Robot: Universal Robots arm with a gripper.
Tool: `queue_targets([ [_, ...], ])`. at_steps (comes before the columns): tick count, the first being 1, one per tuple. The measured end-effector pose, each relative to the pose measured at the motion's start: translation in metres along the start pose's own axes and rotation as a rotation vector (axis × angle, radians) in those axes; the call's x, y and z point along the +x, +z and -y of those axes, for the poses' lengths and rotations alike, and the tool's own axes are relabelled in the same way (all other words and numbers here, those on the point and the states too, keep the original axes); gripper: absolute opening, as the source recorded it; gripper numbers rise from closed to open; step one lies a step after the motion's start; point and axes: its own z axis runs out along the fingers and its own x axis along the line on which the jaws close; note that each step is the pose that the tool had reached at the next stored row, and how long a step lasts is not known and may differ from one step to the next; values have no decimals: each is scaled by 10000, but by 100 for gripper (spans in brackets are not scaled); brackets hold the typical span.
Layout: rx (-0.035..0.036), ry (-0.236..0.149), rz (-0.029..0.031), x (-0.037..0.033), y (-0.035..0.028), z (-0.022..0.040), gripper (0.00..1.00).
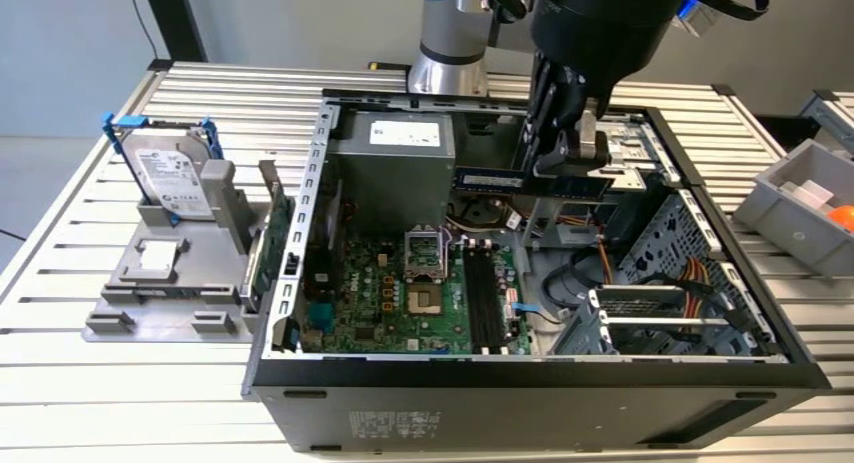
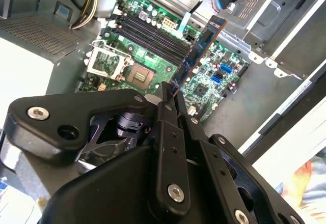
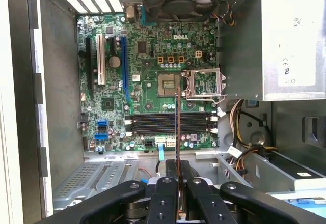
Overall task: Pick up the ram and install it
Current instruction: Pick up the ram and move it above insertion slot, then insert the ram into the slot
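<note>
In the exterior view, a black sheet-metal computer case (image 1: 534, 403) lies open on a ribbed metal surface (image 1: 80, 403). The black gripper (image 1: 567, 168) hangs over the far part of the case. Its fingers pinch the ram (image 1: 514, 179), a long, thin blue-green stick with dark chips, which is held level in the air above the green motherboard (image 1: 387, 303) and apart from the long black slots (image 1: 483, 303). A grey, boxy power supply (image 1: 400, 158) sits just beside the ram. At the exterior view's left, a silver hard drive (image 1: 171, 173) in a blue-tabbed frame stands upright in a grey plastic fixture (image 1: 160, 283). A green expansion card (image 1: 271, 253) stands on edge between that fixture and the case. A grey bin (image 1: 801, 208) sits at the exterior view's right.

In the second wrist view, the ram (image 2: 199, 48) juts out slantwise from between the matt black fingers (image 2: 165, 132), over the motherboard (image 2: 209, 84). The slots (image 2: 147, 33) lie side by side, next to a square metal-framed socket (image 2: 137, 75).

In the first wrist view, the ram (image 3: 177, 122) shows edge-on as a thin line clamped between the fingers (image 3: 164, 198), and in the picture it crosses the slots (image 3: 153, 123). A round fan (image 3: 181, 0), the power supply (image 3: 290, 40) and yellow and orange wires (image 3: 244, 147) ring the board
</note>
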Motion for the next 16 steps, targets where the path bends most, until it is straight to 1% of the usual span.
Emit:
queue_targets([
  [9,0,24,0,0,0,0,0],
  [16,11,312,4,0,0,1,0],
])
